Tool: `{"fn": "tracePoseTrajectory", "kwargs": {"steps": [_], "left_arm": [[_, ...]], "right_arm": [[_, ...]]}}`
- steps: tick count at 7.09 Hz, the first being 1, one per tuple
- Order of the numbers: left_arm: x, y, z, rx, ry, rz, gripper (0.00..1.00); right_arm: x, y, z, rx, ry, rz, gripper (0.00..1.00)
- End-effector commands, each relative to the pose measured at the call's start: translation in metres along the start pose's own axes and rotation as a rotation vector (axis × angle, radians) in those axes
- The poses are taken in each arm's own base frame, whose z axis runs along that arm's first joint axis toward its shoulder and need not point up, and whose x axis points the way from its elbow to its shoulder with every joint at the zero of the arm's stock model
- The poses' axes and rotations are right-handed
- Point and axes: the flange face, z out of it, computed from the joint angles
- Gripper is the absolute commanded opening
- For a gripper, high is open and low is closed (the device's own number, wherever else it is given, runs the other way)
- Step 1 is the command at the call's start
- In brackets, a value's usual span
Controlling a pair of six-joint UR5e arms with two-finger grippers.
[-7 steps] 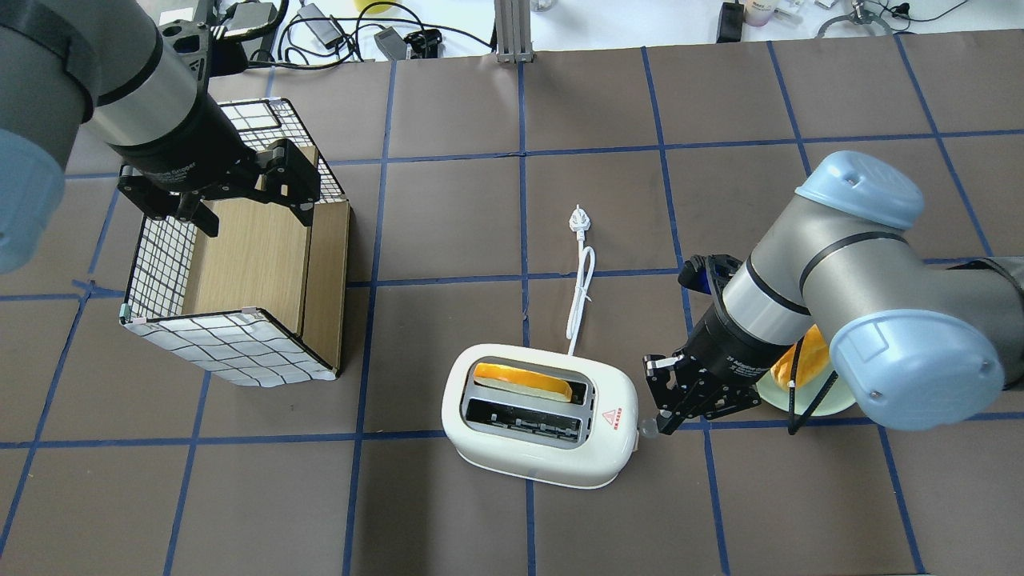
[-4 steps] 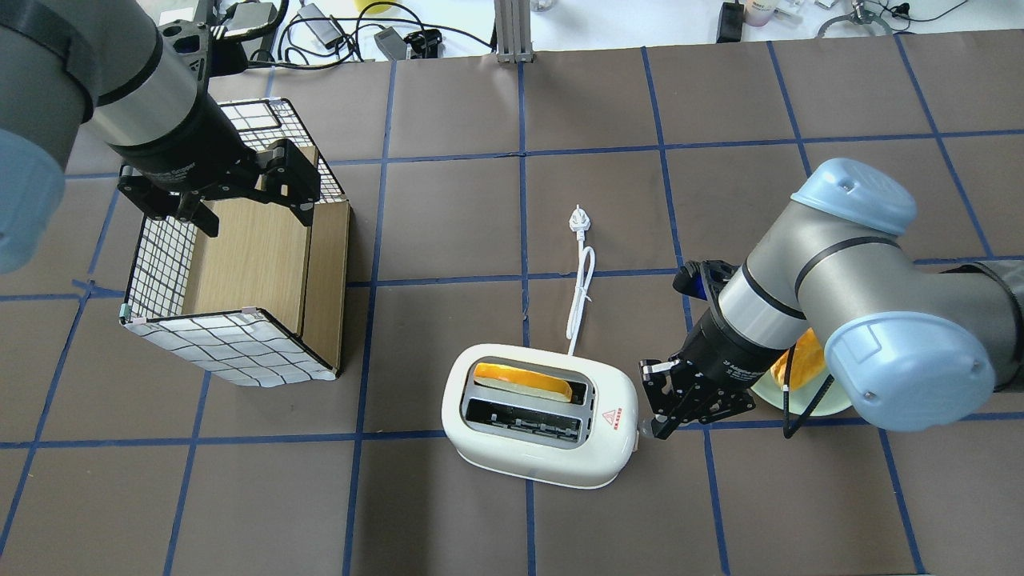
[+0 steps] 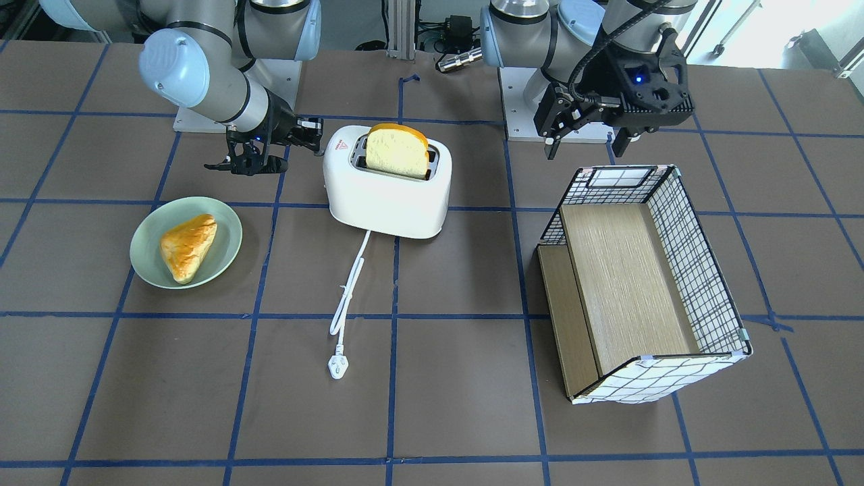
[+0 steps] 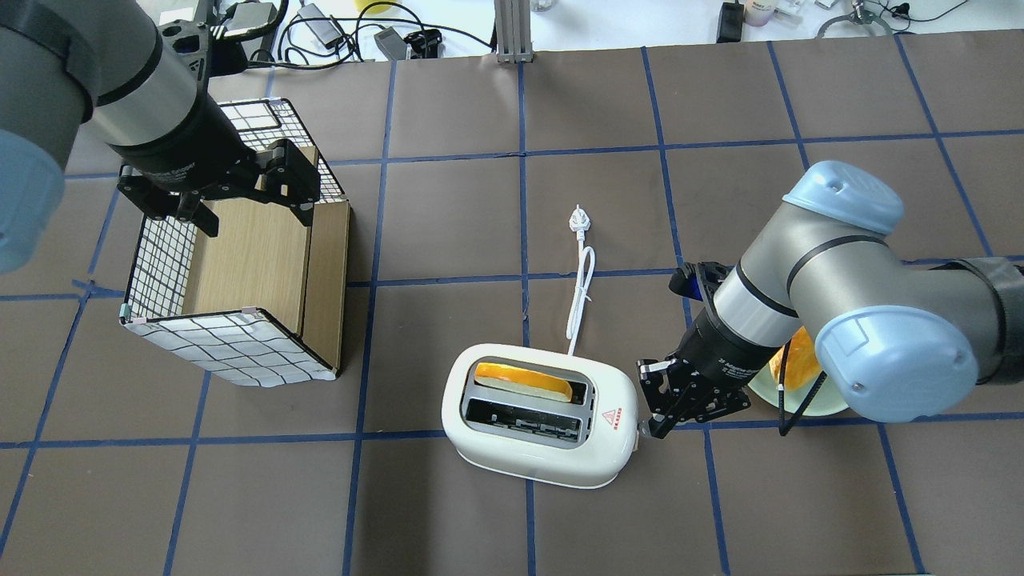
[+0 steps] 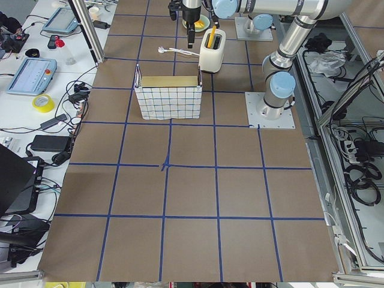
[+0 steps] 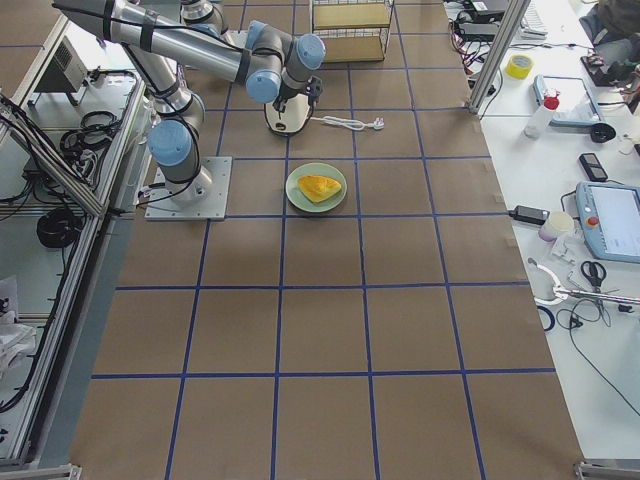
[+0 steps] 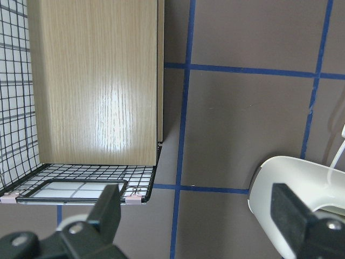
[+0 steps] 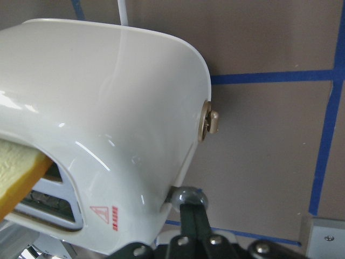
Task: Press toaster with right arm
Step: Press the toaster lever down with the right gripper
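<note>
Count for your bench (image 4: 448, 224): one toaster (image 4: 552, 456), one bread slice (image 3: 398, 152), one cord (image 4: 582, 296) ending in one plug (image 4: 578, 222), one green plate (image 3: 145, 260) carrying one pastry (image 3: 187, 246), one wire basket (image 3: 695, 270) lined with wood, and two arms.

Toaster: stands mid-bench on the robot's near side. The slice sits upright in the slot farther from the robot. The cord trails away toward the far side.

Right arm (image 4: 800, 272): you see it reaching low across the plate to the toaster's right end. Right end effector (image 4: 658, 428): fingers drawn together with no gap, gripping nothing. The tips touch the grey lever knob (image 8: 188, 197) at the toaster's end face, below a small beige dial (image 8: 211, 123).

Left end effector (image 4: 256, 210): spread wide and empty. It hangs above the basket's far left end, well apart from the toaster.
</note>
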Motion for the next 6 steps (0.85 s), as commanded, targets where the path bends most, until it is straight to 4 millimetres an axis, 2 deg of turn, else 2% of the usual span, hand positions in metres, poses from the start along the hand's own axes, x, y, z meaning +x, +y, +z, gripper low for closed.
{"fn": "tracePoseTrajectory", "kwargs": {"steps": [1,6], "left_arm": [[0.000,0.000,0.000,0.000,0.000,0.000,1.00],[0.000,0.000,0.000,0.000,0.000,0.000,1.00]], "right_arm": [[0.003,-0.014,0.009,-0.018,0.000,0.007,0.00],[0.012,-0.043,0.030,-0.048,-0.001,0.020,0.00]]}}
